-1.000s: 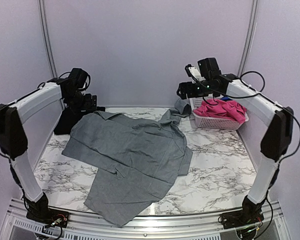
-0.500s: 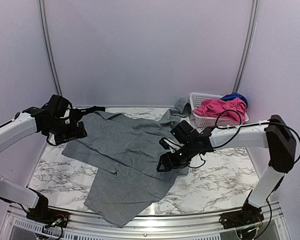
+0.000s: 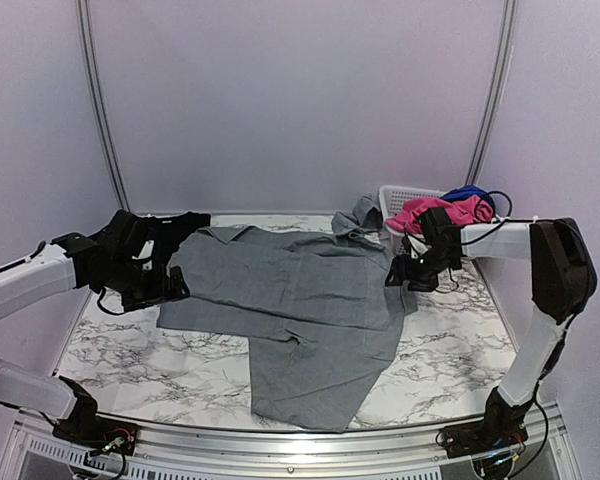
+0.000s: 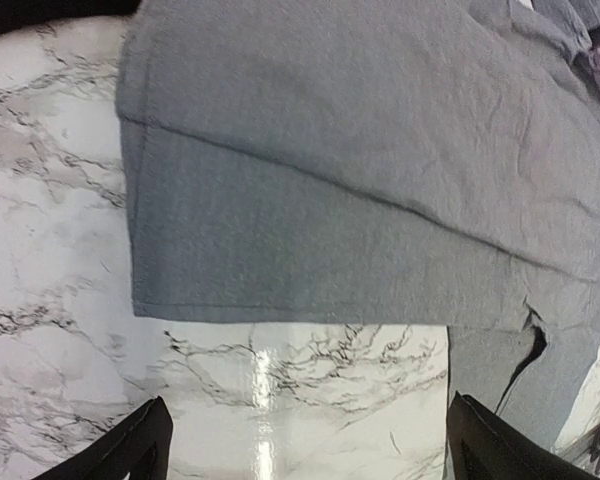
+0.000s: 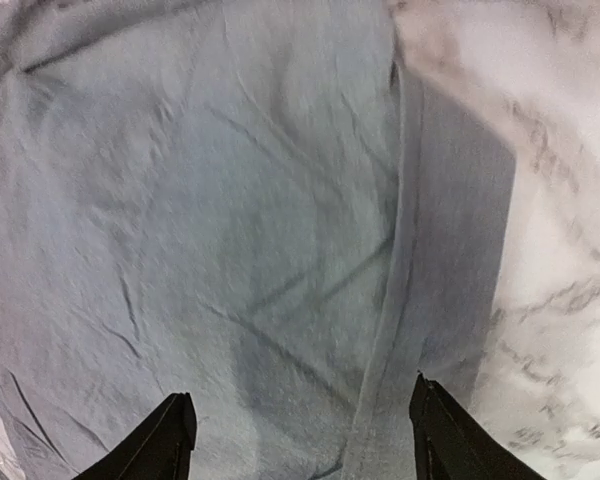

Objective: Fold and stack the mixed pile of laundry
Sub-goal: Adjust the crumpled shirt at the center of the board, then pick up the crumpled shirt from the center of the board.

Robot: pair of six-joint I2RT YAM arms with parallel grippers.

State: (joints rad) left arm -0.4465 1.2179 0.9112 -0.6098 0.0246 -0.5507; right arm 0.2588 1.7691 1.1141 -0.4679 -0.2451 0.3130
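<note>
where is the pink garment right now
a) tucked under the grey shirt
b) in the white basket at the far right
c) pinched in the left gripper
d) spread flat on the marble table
b: the pink garment lies heaped in the white lattice basket at the table's far right corner.

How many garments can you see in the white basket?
2. A pink piece is heaped across the white basket, and a dark blue piece sits behind it at the far right. More may be hidden underneath.

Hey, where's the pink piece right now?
Top view: the pink piece lies in the white basket at the far right corner, beside the blue piece, behind the right claw.
</note>
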